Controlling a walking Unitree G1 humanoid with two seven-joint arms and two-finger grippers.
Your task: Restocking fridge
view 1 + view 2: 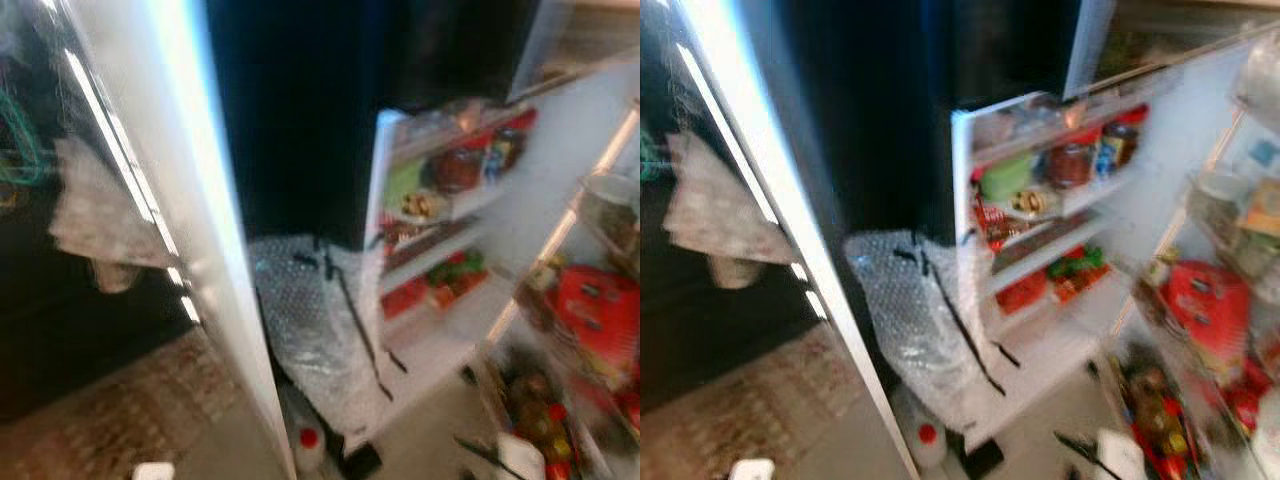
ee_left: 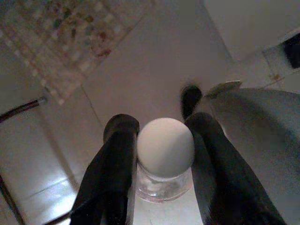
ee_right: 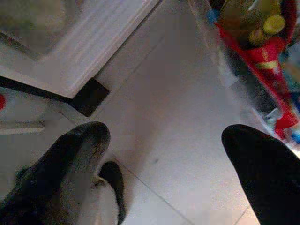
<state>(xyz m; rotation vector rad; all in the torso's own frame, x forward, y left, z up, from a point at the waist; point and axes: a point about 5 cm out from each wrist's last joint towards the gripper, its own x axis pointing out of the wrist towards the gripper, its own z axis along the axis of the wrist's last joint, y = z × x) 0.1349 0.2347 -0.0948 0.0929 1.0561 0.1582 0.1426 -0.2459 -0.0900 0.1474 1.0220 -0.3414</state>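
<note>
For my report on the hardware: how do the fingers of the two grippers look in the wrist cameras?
The left gripper has two long, rounded fingers of matte black. The right gripper has the same black fingers with blunt, rounded tips, one dulled with a greyish sheen. No cables or markings show.

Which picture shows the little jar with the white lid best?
The left wrist view: the jar sits close up, gripped between the left gripper's jaws. The eye views show a blurred white bit at the bottom edge, not its lid but part of the left arm.
</note>
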